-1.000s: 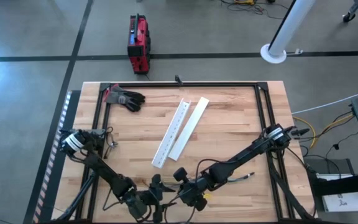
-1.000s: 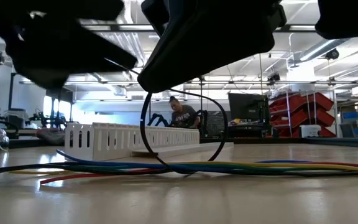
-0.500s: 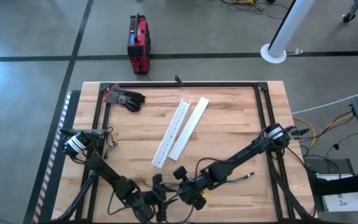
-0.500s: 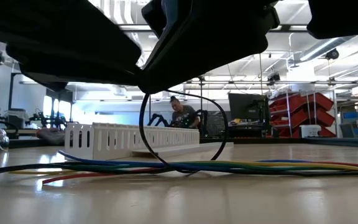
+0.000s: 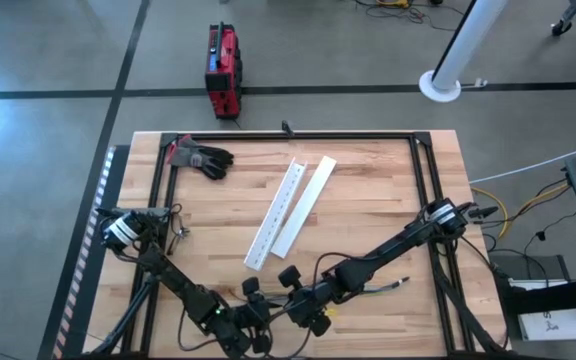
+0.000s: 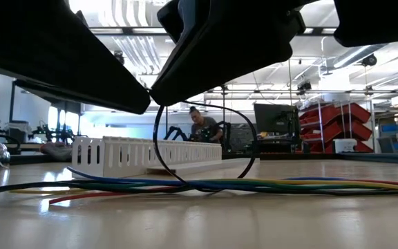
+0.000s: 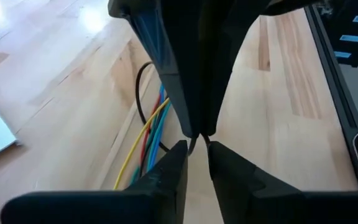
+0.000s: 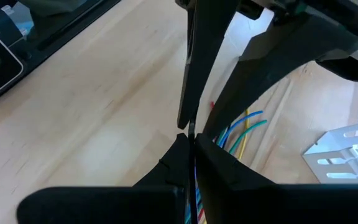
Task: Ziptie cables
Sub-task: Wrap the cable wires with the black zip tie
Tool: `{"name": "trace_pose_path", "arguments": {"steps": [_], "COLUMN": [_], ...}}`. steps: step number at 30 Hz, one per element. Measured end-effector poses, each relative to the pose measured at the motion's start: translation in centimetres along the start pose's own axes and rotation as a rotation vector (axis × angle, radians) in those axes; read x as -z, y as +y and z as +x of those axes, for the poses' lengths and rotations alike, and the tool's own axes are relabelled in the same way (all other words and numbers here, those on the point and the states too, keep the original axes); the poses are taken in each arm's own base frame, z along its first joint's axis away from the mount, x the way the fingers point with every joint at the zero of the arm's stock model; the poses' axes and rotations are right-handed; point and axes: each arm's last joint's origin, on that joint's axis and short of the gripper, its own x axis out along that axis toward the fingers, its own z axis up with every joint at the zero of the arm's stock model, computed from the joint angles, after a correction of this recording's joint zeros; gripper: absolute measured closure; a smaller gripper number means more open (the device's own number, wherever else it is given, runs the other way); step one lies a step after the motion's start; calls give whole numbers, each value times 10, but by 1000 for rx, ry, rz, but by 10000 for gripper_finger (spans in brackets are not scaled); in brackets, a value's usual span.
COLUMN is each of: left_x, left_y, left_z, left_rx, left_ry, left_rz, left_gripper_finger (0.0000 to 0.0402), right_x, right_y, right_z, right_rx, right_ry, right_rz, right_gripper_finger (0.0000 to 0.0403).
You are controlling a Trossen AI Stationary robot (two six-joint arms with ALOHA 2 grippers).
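The cables (image 6: 254, 185), blue, green, yellow and red, lie in a bundle on the table near its front edge; they also show as cables (image 7: 149, 140) in the left wrist view. A thin black ziptie (image 6: 206, 149) loops around them and rises to my right gripper (image 8: 192, 144), which is shut on it. My left gripper (image 7: 196, 148) stands tip to tip with the right gripper (image 5: 290, 305). Its fingers are a narrow gap apart, on either side of the ziptie's thin end (image 7: 193, 144). My right gripper pinches the ziptie's strap (image 8: 191, 132) between its two fingertips, coming at it from above and slanting down. The loop (image 6: 159, 138) hangs below the fingers and runs around the cable bundle, which rests on the table.
Two long white strips, one slotted and one plain, lie slantwise at the table's middle, also seen as strips (image 6: 137, 155) behind the cables. A dark glove (image 5: 200, 157) lies at the far left corner. A black frame rail (image 5: 298, 135) runs along the table's edges.
My left gripper has gone toward the table's right edge, closing in on my right gripper until the two stand tip to tip. The ziptie loop, the cables and my right gripper have stayed where they were.
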Motion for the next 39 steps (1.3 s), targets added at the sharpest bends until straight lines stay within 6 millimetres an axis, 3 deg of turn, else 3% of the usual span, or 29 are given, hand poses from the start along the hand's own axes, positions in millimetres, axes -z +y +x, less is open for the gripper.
{"name": "trace_pose_path", "arguments": {"steps": [8,15,21,39], "left_x": [-1,-1,0,11], "left_y": [1,1,0,-17], "left_z": [1,1,-1,-29], "left_rx": [-5,-5,-20,17], "left_ry": [-1,-1,-18,-53], "left_rz": [-2,22,38,98], "left_gripper_finger": [346,395,400,401], "right_x": [0,0,0,1], "right_y": [0,0,0,1], "right_z": [0,0,-1,-1], "right_rx": [0,2,6,-15], "right_ry": [0,1,-1,17], "right_rz": [0,0,0,-3], "right_gripper_finger": [396,396,396,396]}}
